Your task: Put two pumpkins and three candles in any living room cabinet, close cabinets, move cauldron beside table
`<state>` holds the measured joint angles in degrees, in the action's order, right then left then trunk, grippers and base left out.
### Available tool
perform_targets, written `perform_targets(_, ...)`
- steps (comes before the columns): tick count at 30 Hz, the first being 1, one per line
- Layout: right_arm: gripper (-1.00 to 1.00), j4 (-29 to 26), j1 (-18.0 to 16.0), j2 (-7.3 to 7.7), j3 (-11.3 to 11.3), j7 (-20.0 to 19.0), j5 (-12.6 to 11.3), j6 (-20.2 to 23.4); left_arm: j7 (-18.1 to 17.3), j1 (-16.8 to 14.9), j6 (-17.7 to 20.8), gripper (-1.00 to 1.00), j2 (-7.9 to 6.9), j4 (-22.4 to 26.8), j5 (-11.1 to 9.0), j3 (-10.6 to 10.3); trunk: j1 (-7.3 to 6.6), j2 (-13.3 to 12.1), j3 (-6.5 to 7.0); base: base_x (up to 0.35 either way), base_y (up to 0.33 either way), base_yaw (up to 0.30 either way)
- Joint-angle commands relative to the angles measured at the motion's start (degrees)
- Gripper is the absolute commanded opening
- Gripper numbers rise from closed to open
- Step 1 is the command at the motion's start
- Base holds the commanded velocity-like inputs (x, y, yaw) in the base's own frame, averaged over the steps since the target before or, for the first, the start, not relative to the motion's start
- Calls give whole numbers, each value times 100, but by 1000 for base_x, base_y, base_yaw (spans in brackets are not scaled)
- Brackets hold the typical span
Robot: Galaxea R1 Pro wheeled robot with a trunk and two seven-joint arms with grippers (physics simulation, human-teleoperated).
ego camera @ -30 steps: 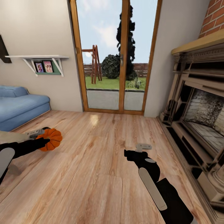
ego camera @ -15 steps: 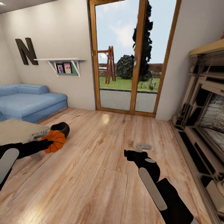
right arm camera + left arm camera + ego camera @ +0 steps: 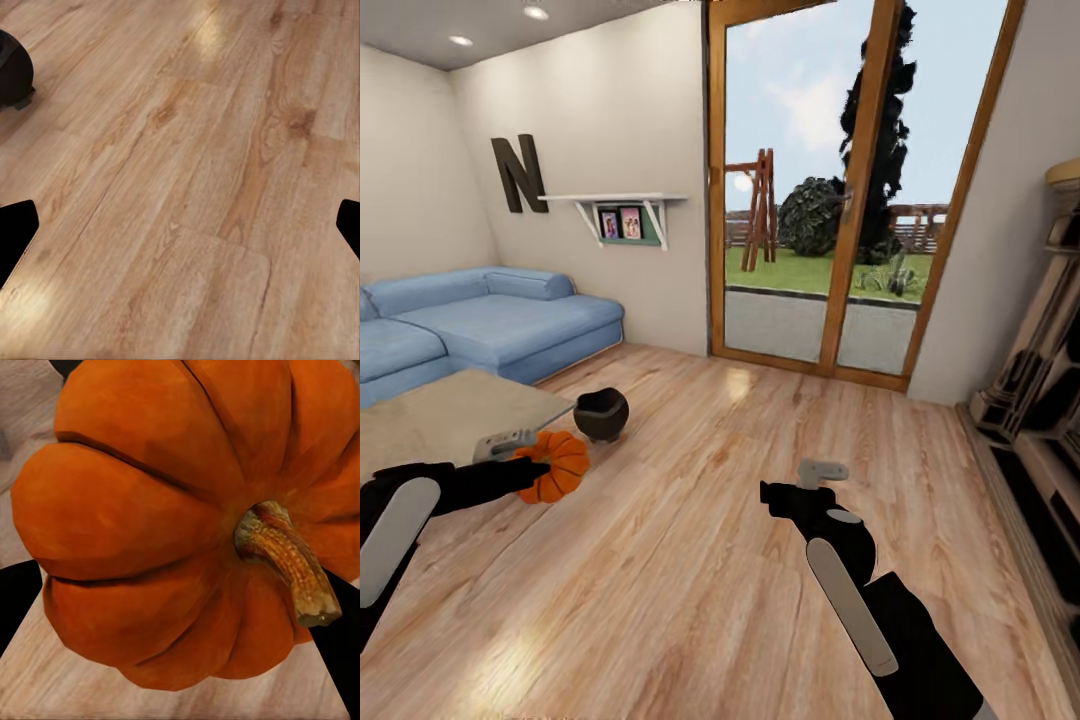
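Observation:
My left gripper [image 3: 520,462] is shut on an orange ribbed pumpkin [image 3: 558,468], held above the floor at the left. Up close in the left wrist view, the pumpkin [image 3: 165,525] shows its brown stem. Just beyond it, the black round cauldron [image 3: 602,413] stands on the floor by the corner of the low table [image 3: 440,415]. The cauldron's edge [image 3: 11,71] also appears in the right wrist view. Over bare floor at the centre right, my right gripper [image 3: 822,472] is open and holds nothing. The candles and the cabinet are out of view.
A blue sofa [image 3: 480,320] runs along the left wall behind the table. Glass doors [image 3: 830,200] with a wooden frame stand straight ahead. The fireplace surround [image 3: 1040,400] lines the right wall. Wooden floor [image 3: 700,560] stretches between them.
The camera has turned left, so the whole picture slid right. The table, cauldron and more of the sofa came into view. The right arm keeps its pose; the left has moved a little right and down in the view, pumpkin still held.

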<state>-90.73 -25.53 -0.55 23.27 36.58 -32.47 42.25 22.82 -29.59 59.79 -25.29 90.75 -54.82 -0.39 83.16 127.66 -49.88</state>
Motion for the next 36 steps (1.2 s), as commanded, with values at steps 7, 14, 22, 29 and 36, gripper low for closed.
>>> perform_targets(7,100,-7,-5,3,-166,69,-62,16,65,-24,21,-100,14,-251,-62,-396,-155,-279,120,-1,0,286)
perform_targets(14,100,-7,-3,19,-364,75,-66,29,65,-91,21,-100,15,-721,-68,-461,-309,-560,246,0,0,272)
perform_targets(22,100,-7,-3,44,-501,78,-66,65,66,-147,21,-100,382,-1305,-33,-1255,-485,-881,389,0,0,243)
perform_targets(29,100,-7,-4,46,-508,78,-67,80,585,-146,21,-100,806,-1624,3,-1571,-639,-1162,515,-200,0,233)
perform_targets(36,100,-7,-3,46,-501,86,-54,83,861,-144,21,-100,879,-1659,6,-1590,-792,-1442,641,-204,0,193)
